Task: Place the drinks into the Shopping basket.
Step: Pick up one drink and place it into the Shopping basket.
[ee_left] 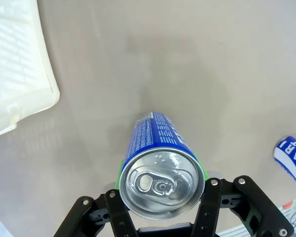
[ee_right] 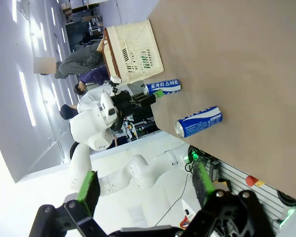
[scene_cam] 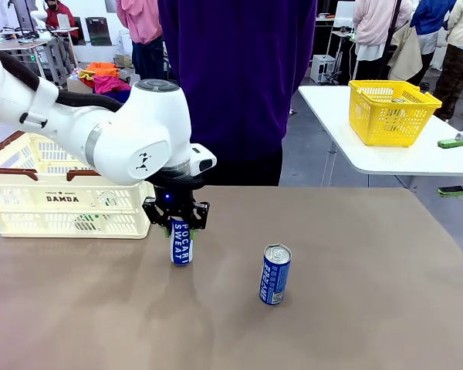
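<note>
The left gripper is pinching a slim blue aluminium drink can with white "POCARI SWEAT" lettering, its green pads pressed on opposite sides of the can's upper wall, just under the silver top. The can is upright on the brown table, just beside the near corner of the large cream-white plastic lattice basket with brown handles. I cannot tell whether its base has left the table. A second blue can of the same kind stands upright on the table, well apart from the first on the robot's right, and nothing touches it. The right gripper is spread wide and holds nothing, away from both cans.

The left wrist view shows the pull tab unopened, so the held can is probably full: fairly heavy for its size and stiff under a moderate squeeze. Its painted wall is smooth and likely slippery, and thin metal dents if clamped hard. The high hold leaves most of the weight below the pads, so the can may swing or slide down. A hold nearer the middle of the wall, pads square across its width, would probably be steadier for the second can
</note>
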Motion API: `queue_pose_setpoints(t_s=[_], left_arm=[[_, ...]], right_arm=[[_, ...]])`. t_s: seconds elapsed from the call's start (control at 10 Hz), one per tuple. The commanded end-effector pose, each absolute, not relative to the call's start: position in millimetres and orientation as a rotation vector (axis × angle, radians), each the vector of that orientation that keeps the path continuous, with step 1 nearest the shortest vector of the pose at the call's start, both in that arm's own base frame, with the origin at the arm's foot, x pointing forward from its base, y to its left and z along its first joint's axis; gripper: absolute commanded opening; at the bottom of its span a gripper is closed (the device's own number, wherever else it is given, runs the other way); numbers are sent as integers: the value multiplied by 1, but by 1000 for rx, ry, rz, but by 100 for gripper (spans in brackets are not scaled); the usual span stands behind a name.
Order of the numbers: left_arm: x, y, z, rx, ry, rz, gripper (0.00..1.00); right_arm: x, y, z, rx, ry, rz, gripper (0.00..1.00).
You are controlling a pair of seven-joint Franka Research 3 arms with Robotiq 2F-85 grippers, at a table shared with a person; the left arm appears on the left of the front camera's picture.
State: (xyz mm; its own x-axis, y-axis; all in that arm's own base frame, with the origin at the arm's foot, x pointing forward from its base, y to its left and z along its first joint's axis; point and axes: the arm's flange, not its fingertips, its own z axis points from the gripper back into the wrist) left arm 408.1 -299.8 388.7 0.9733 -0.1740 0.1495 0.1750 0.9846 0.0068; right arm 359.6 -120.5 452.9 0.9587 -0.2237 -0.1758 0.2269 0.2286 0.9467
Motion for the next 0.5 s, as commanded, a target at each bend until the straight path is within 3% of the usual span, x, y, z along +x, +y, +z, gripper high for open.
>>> queue_pose_setpoints(t_s=[0.0,0.4], left_arm=[[399,-285,425,-50,-237,-162,0],[405,-252,544,-143,-409,-148,0]], right_arm=[[362,-122,456,1319,-5,-297,100],[362,-122,456,1319,-5,-297,100]])
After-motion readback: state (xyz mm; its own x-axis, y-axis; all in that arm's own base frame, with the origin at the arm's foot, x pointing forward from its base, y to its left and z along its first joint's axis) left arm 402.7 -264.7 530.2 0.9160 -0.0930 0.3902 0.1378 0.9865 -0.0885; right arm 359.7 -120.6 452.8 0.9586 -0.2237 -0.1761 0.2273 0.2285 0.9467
